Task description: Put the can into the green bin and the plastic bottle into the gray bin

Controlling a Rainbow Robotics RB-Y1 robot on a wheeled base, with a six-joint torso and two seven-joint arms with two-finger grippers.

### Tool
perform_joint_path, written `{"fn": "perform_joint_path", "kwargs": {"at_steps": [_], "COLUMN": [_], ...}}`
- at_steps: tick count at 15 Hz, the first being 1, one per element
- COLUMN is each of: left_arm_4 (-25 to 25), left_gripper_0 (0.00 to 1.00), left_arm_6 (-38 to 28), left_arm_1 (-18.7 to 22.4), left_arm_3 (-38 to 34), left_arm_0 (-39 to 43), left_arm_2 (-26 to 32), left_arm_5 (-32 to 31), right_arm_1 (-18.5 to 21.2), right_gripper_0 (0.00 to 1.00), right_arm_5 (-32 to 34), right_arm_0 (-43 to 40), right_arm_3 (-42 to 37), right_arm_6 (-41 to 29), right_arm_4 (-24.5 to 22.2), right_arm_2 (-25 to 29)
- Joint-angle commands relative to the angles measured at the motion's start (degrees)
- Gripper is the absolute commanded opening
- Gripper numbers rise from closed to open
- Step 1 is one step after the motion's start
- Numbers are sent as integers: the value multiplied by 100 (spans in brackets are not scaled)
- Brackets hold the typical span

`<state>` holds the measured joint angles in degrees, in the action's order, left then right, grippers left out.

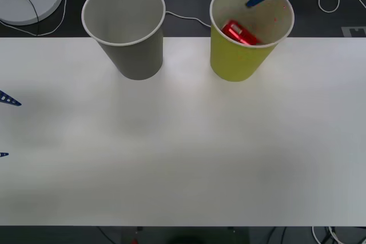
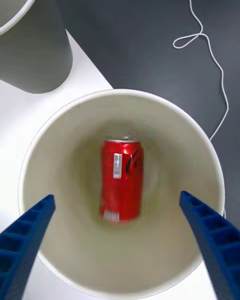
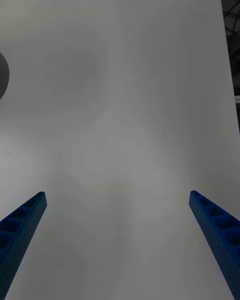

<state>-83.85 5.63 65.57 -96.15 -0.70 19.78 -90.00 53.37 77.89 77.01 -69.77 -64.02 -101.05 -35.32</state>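
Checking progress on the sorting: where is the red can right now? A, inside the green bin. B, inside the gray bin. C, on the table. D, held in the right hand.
A: the can is falling inside the green bin, below the open right hand.

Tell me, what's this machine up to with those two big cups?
It is sorting rubbish. The right gripper hangs open above the green bin, and the can is falling into it. The gray bin stands beside it on the table. The left gripper waits open over the table's left edge.
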Motion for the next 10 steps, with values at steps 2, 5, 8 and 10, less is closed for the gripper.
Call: {"fn": "perform_joint_path", "kwargs": {"at_steps": [2,5,8,10], "left_arm_4": [0,0,0,0], "left_gripper_0": [100,100,100,100], "left_arm_6": [0,0,0,0], "left_arm_1": [0,0,0,0], "left_arm_3": [0,0,0,0], "left_arm_0": [0,0,0,0], "left_arm_2": [0,0,0,0], "left_arm_5": [0,0,0,0], "right_arm_1": [314,701,1079,1281], "right_gripper_0": [100,100,100,100], "right_arm_5": [148,271,289,297], "right_arm_0": [-19,-380,-1162,-1962], "right_arm_3": [-335,-942,-1724,-2471], "right_arm_6": [47,47,127,223], "right_arm_4": [147,463,788,859], "right_arm_2": [7,306,1071,1765]}}
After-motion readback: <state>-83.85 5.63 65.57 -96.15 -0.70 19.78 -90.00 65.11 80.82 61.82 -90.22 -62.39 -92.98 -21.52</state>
